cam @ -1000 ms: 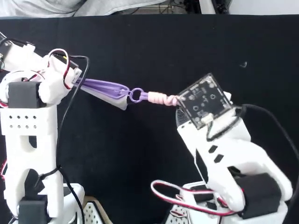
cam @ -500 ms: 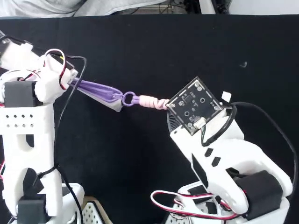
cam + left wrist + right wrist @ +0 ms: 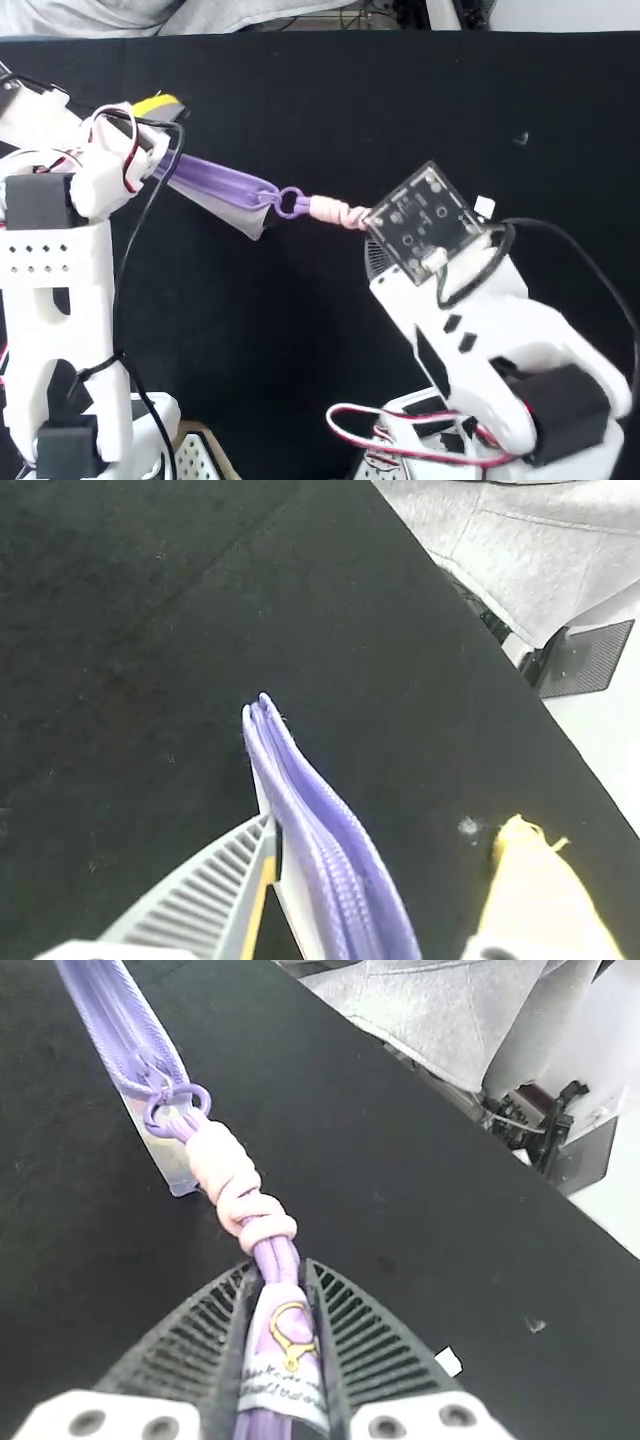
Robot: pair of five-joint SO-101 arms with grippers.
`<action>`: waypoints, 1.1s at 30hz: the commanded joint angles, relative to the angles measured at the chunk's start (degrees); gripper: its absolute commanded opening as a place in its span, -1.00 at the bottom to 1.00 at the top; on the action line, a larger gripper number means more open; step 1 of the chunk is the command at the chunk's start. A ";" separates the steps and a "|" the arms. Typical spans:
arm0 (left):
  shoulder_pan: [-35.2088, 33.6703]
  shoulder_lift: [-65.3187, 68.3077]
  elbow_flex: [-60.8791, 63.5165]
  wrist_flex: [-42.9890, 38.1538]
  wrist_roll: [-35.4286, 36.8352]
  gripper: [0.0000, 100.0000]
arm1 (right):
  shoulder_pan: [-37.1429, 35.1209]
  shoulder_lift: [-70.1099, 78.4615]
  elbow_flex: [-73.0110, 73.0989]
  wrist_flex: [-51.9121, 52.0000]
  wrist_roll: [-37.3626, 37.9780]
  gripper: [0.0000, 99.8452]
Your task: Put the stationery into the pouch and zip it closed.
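Taut toward 9 o'clock, the flat purple zippered pouch [image 3: 215, 188] hides its contents. The left gripper [image 3: 390, 828] opens wide around its end, contact cut off. Right wrist view: right gripper [image 3: 275, 1272] pinched on the pink knotted zipper cord [image 3: 235, 1190].

Pouch [image 3: 222, 190]: purple woven cloth along the zip, finely ribbed, matt; below it a paler, smooth sheet.
Zip ring [image 3: 172, 1110]: smooth, purple, faint sheen, just beyond the knotted cord.
Pull cord [image 3: 238, 1188]: pale pink, soft, twisted and knotted, matt; purple strands nearer the right gripper [image 3: 281, 1270].
Tag [image 3: 278, 1365]: glossy printed label, between the fingers [image 3: 190, 1345] of the right gripper.
Right fingers: dark grey hard plastic, ribbed, matt.
Left gripper [image 3: 390, 825]: ribbed whitish plastic on one side, yellow rough-edged covering on the other.
Table cover [image 3: 400, 100]: black cloth, matt, lint-flecked.
Circuit board [image 3: 425, 218]: dark, semi-gloss, behind the right gripper.
Arm housing [image 3: 60, 300]: white plastic, smooth, matt.
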 commanded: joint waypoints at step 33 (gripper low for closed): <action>-18.86 -1.41 -28.53 13.45 -0.53 -0.30 | 3.08 13.58 34.68 -34.20 0.00 -0.98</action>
